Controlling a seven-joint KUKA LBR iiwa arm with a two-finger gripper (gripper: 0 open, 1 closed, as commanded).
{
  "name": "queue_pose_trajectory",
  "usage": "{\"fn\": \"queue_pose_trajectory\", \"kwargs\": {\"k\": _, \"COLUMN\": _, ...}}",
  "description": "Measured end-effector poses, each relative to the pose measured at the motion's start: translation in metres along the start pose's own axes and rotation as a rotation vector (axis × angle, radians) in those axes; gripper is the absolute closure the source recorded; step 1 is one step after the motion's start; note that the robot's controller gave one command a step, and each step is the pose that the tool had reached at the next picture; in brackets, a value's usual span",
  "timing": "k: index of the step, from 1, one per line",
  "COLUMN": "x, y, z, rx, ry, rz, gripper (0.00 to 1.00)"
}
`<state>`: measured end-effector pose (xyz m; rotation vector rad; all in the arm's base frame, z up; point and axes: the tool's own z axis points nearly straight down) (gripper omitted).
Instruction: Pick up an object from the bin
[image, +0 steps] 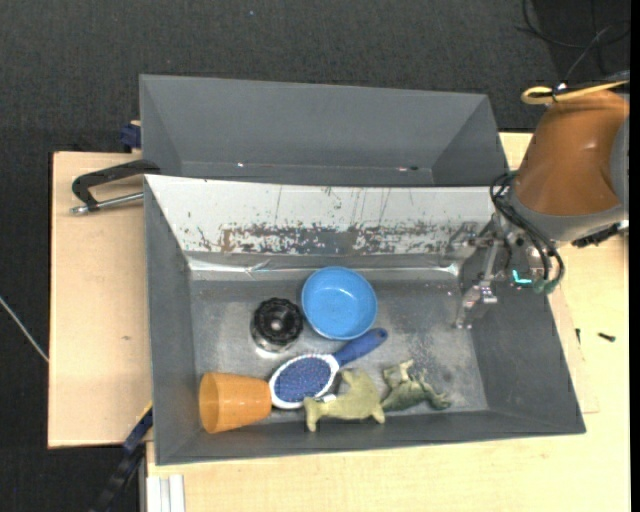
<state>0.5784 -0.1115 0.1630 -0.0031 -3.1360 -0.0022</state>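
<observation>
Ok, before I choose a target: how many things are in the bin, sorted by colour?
Blue: 2, bowl and brush
Green: 2, pale green toy animal and darker green toy animal
Orange: 1, cup lying on its side
Black: 1, round knob-like thing
Total: 6

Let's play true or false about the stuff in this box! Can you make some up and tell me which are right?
1. The bowl is blue. True.
2. The orange cup stands upright. False: it lies on its side.
3. The gripper is over the bowl. False: it hangs at the right side of the bin, apart from the bowl.
4. The green toy animals lie near the front wall. True.
5. The black round thing sits beside the bowl. True.
</observation>
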Motion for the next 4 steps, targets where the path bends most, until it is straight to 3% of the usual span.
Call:
{"fn": "queue_pose_trajectory", "kwargs": {"k": 1, "x": 0.008, "y": 0.073, "z": -0.043, "rx": -0.003, "ry": -0.015, "rz": 0.08, "gripper": 0.0}}
{"fn": "queue_pose_trajectory", "kwargs": {"k": 2, "x": 0.038, "y": 0.143, "z": 0.09, "rx": 0.002, "ry": -0.015, "rz": -0.021, "gripper": 0.0}}
{"fn": "queue_pose_trajectory", "kwargs": {"k": 3, "x": 0.038, "y": 0.144, "z": 0.089, "rx": -0.002, "ry": -0.012, "rz": -0.023, "gripper": 1.0}}
{"fn": "queue_pose_trajectory", "kwargs": {"k": 4, "x": 0.063, "y": 0.156, "z": -0.055, "rx": -0.001, "ry": -0.016, "rz": 0.006, "gripper": 1.0}}
